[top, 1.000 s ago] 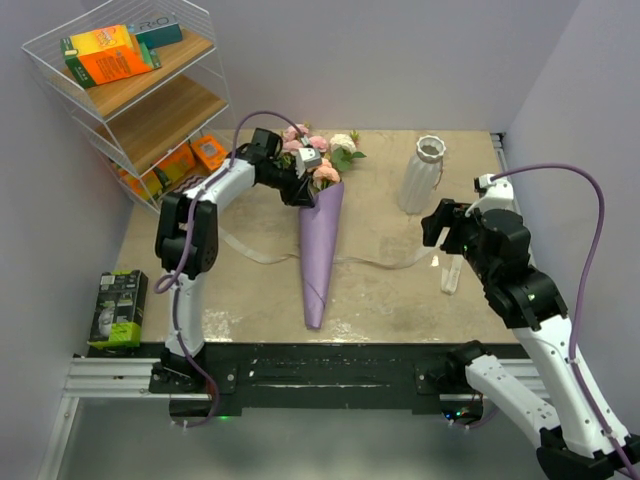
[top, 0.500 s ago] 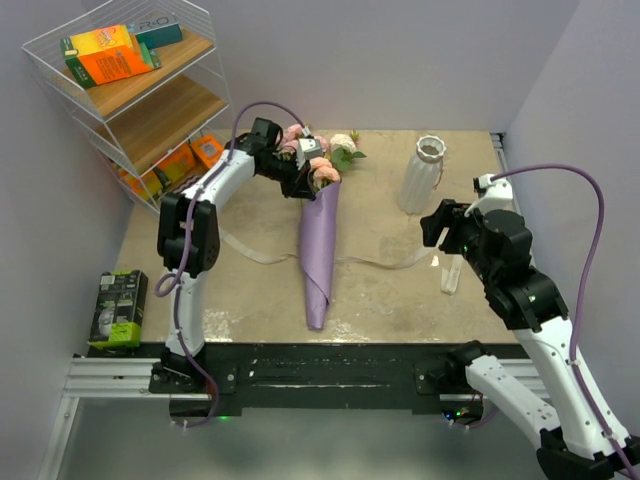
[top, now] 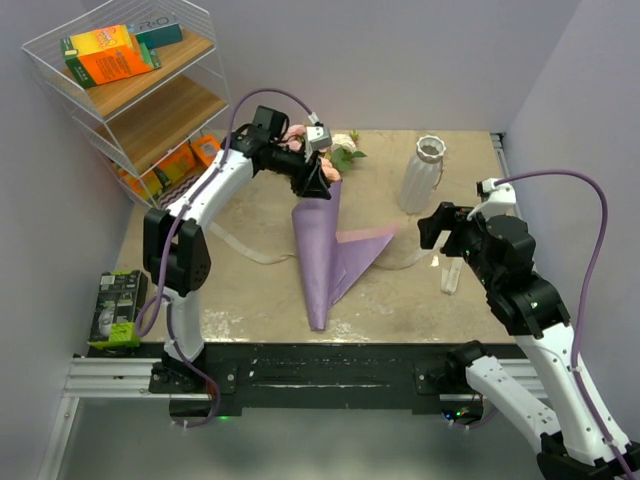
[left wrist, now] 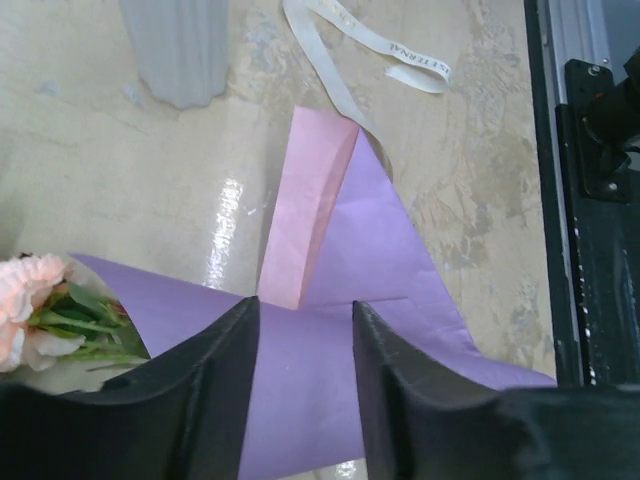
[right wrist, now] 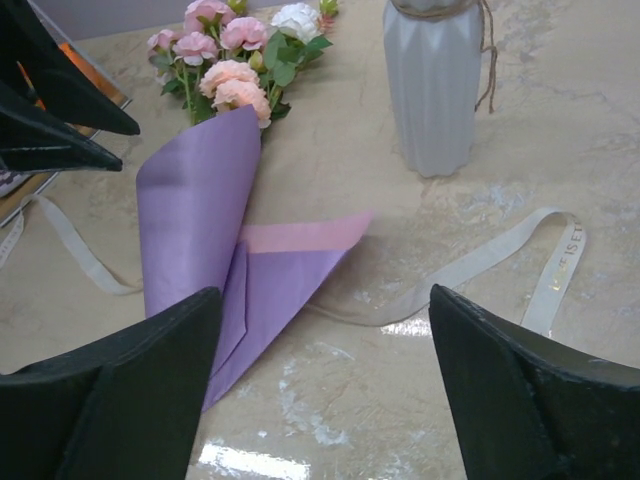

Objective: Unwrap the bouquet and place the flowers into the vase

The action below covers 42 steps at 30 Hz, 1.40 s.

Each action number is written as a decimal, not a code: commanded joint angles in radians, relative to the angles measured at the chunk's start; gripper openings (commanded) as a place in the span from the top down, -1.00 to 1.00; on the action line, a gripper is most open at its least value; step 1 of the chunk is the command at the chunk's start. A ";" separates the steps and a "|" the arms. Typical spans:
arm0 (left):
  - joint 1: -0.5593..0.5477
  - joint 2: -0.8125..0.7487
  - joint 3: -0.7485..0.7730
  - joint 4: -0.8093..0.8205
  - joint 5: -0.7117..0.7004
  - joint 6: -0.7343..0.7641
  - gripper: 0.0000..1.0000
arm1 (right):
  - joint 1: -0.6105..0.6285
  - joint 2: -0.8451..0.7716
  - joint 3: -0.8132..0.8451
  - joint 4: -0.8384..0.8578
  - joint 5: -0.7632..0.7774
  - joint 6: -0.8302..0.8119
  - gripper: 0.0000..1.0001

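Jaws of the left gripper (left wrist: 305,330) are seen apart, with nothing clamped between them; only lilac paper (top: 318,255) shows through the gap. Just below them lies the mouth of the cone, and the flowers (right wrist: 235,70) are found beside the fingers, still resting in the wrap on the table (top: 250,290). A second ago the paper was a tight narrow cone. Now a flap (top: 365,245) has been sprung out to the side away from the left jaws, and its pink inner face is exposed. The wrap is thus judged to be loosened but not removed, so the stems still have to be freed before anything can be placed in the vase (top: 422,175), which stands upright well beyond the flap. The left arm has been raised and stretched further forward, its wrist bent down over the cone's mouth.

The right gripper (right wrist: 322,295) is held wide apart and empty, clear of the table. The loose ribbon (right wrist: 470,265) lies under and ahead of it, the vase is ahead, and the arm is kept folded near its base.
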State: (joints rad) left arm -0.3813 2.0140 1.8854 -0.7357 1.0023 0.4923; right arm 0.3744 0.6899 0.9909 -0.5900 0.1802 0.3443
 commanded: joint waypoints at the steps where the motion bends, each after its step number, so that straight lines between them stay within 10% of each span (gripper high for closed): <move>1: -0.001 -0.104 -0.094 0.088 -0.094 -0.063 -0.09 | -0.002 -0.020 -0.003 0.029 -0.007 0.001 -0.79; 20: -0.008 0.107 0.007 0.184 -0.338 -0.190 -0.36 | 0.000 -0.046 -0.025 0.029 -0.053 0.009 -0.67; 31: -0.008 0.114 0.056 0.046 -0.263 -0.126 1.00 | 0.000 -0.035 -0.017 0.038 -0.061 0.007 -0.57; 42: -0.014 0.003 0.181 -0.031 -0.162 -0.210 1.00 | -0.002 -0.033 -0.006 0.033 -0.061 -0.005 -0.52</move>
State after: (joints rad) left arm -0.3897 2.1292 2.0163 -0.7433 0.7746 0.3313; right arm 0.3744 0.6605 0.9581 -0.5892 0.1371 0.3496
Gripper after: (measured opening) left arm 0.013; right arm 0.766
